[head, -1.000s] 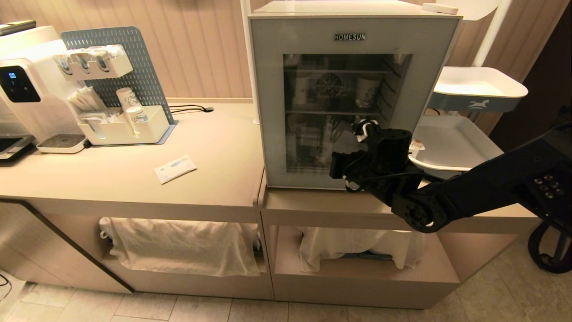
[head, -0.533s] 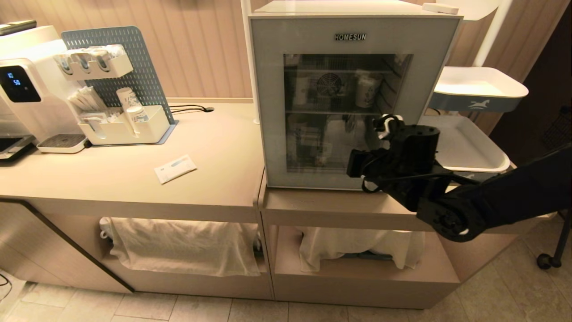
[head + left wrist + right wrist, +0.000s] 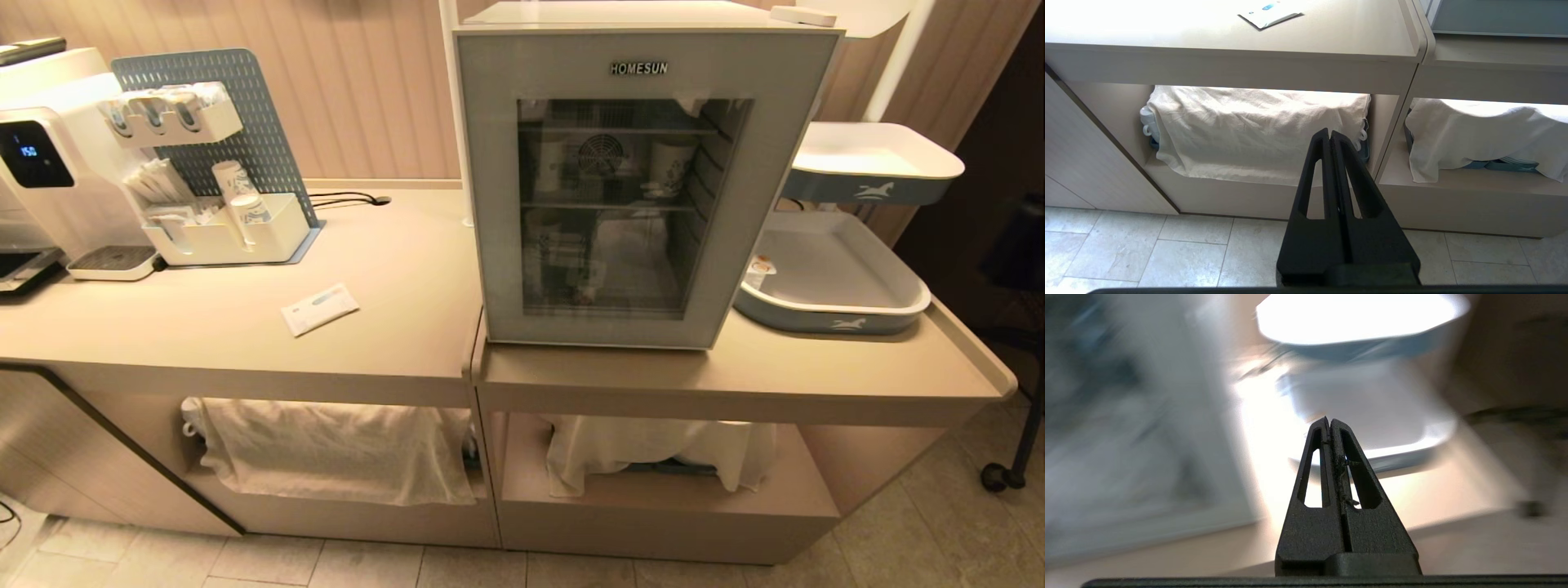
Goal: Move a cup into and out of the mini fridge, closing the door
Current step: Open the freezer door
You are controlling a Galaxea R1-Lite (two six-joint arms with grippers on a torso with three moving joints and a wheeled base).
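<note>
Beside the mini fridge (image 3: 637, 175), whose door (image 3: 490, 188) is sitting shut, the cup (image 3: 760, 270) is resting in a tray (image 3: 833, 314); both tools, left (image 3: 1329, 134) and right (image 3: 1329, 422), are pinched narrow, empty.

The right arm, which a second ago reaches across the lower right corner of the fridge door (image 3: 608, 188), is now gone from the head view entirely. Half a second ago it already sits further right and higher. With the arm away, the cup (image 3: 758, 269) shows at the near left corner of the lower tray (image 3: 833, 314) beside the fridge, and the counter (image 3: 816, 371) in front of the tray is uncovered.
</note>
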